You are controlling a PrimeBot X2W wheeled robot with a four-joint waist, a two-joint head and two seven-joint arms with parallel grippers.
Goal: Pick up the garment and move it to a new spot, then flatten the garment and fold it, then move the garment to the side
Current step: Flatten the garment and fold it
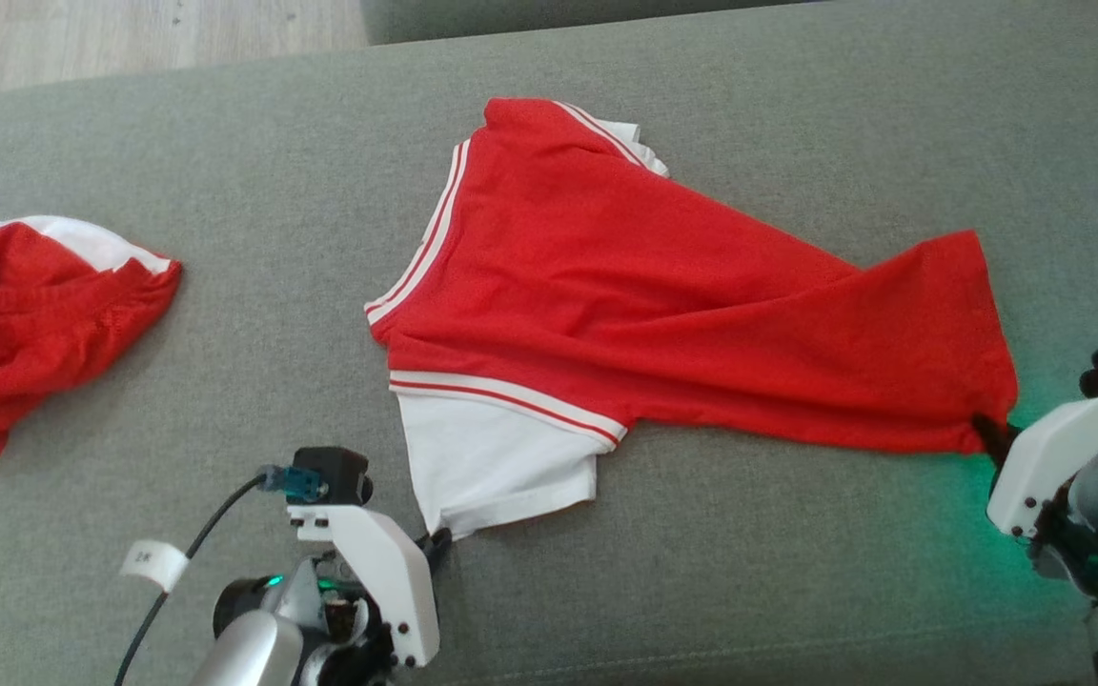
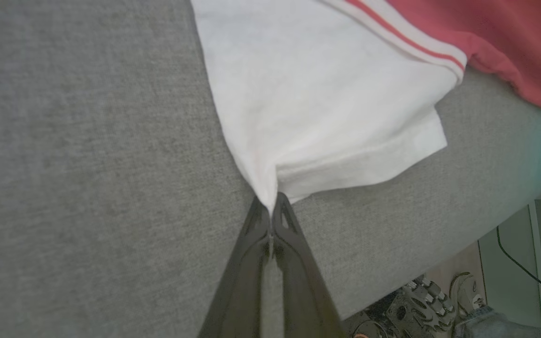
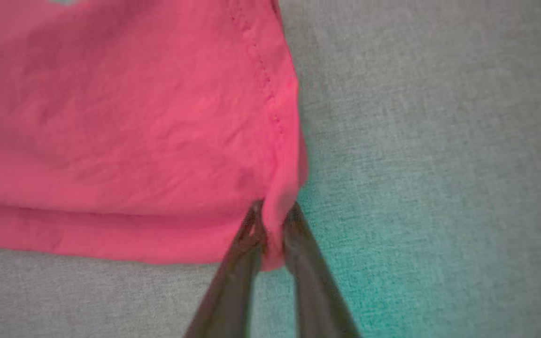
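On grey upholstery (image 1: pixel 225 143), left pincer (image 2: pixel 270 211) and right pincer (image 3: pixel 273 220) clamp the creased red-white garment (image 1: pixel 654 286).

A grey woven surface (image 1: pixel 225 171) spreads across the scene. A crumpled red cloth (image 1: pixel 25 324) with a white band lies at its left edge. Pale wood floor (image 1: pixel 130 38) shows at the far left. A black cable (image 2: pixel 514 263) trails on the floor beyond the surface's edge.

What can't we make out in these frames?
Second red garment: head view, cut off by the left edge.
Far sleeve of the shirt: head view, mostly under the red body.
Right pincer: right wrist view, bunched cloth hides how deep the grip goes.
Left pincer: head view, fingers behind the tips hidden by its white housing.
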